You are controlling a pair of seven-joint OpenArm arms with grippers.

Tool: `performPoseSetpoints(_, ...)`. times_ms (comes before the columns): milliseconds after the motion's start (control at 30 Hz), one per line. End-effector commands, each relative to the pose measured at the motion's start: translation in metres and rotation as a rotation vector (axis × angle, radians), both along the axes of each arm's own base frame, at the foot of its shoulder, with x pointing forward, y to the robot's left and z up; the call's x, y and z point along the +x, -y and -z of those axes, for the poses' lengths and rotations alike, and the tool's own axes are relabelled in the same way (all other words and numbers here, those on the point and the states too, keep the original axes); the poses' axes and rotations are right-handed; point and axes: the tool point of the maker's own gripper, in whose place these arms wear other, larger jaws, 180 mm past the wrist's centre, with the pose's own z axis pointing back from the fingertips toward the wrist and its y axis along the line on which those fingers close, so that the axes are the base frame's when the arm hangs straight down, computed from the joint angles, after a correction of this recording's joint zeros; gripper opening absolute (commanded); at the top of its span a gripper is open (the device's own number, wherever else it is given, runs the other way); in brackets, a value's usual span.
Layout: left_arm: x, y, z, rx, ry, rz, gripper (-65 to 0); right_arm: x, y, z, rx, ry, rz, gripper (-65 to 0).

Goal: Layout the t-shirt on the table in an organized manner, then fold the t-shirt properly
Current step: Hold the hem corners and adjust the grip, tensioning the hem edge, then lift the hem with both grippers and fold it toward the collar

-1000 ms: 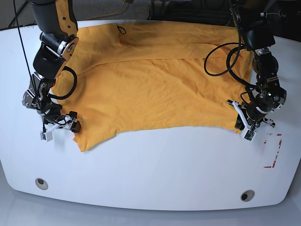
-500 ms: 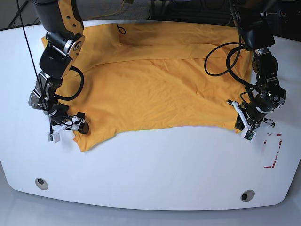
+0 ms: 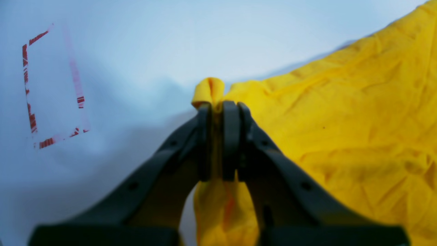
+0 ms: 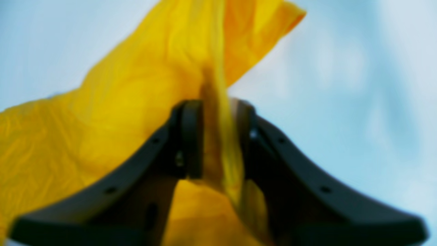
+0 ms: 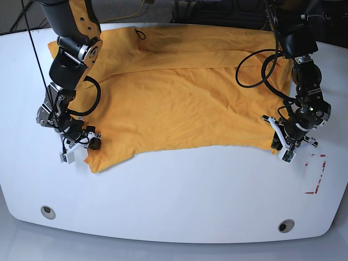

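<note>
The orange-yellow t-shirt lies spread and wrinkled over the far half of the white table. In the base view my left gripper sits at the shirt's near right corner. The left wrist view shows this gripper shut on a pinched fold of the t-shirt. My right gripper is at the shirt's near left corner. In the blurred right wrist view, its jaws stand close together with a bunch of the t-shirt between them.
A red tape rectangle marks the table just right of my left gripper, and the tape also shows in the left wrist view. Two grey grommets sit near the front edge. Black cables loop off both arms over the shirt.
My right gripper has moved rightward from the bare table onto the shirt's near left corner and closed on the fabric. The left gripper has not moved.
</note>
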Motion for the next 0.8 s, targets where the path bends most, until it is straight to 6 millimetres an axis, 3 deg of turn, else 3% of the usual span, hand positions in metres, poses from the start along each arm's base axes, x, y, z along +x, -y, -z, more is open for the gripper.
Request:
performPoseSetpoints(0,0.011,-0.003,-0.019,-0.001,0.06,0.002,-62.3,0.013,0.017,-0.022,-0.03,0.057,0.015,-62.6)
performPoseSetpoints(133,0.011,-0.003,-0.019,-0.001,0.06,0.002,-62.3,0.015,0.024,-0.032,-0.065,0.059,0.006,-63.7)
performPoseSetpoints(333,0.013,-0.002,-0.028,0.004,0.084,0.006,-62.3,0.013,0.041,-0.065,-0.185,0.071,-0.014,-63.9)
performPoseSetpoints(567,0.016,0.0,-0.043,0.021,0.125,0.013,-62.3,-0.004,0.054,-0.095,-0.32,0.059,-0.026,-63.9)
performPoseSetpoints(767,0.016,0.002,-0.052,0.032,0.15,0.018,-62.3,-0.027,0.057,-0.106,-0.414,0.02,-0.035,-63.9)
